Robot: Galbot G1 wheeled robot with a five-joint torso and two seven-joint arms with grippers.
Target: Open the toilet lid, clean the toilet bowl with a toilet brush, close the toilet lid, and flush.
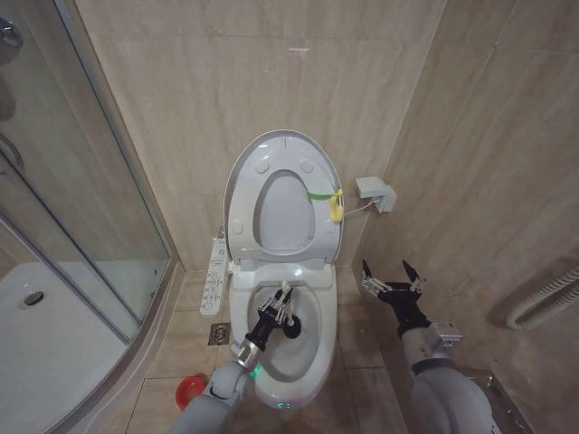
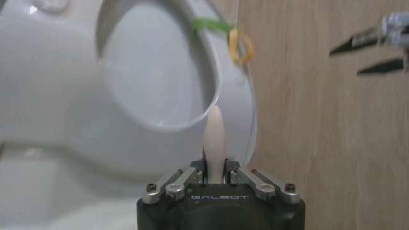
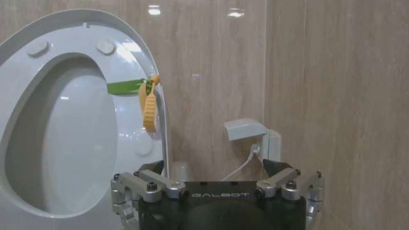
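The toilet lid (image 1: 282,149) is standing raised against the wall with the seat ring (image 1: 288,212) up against it, its green strap (image 1: 318,193) and yellow ring (image 1: 336,207) hanging at the edge on the robot's right. The toilet bowl (image 1: 312,348) is lying open below, its button panel (image 1: 215,276) running along the left side. The left hand (image 1: 273,314) is reaching down into the bowl, its fingers pinching the thin white handle of the toilet brush (image 1: 287,313); the left wrist view is showing the handle tip (image 2: 215,136) sticking up between the pressed fingers. The dark bristle head appears to be sitting low against the bowl's inner wall.

The brush looks light, and its slim stick is probably a little springy and slick, so a firm grip well up the handle seems wise, to keep it from twisting while scrubbing. The glazed ceramic is hard and slippery, so bristles will likely glide rather than catch.

The right hand (image 1: 393,281) is hovering to the right of the toilet, fingers spread wide and pointing toward the wall, near the lid's strap side. A red cup holder (image 1: 189,391) is sitting on the floor to the left of the bowl.
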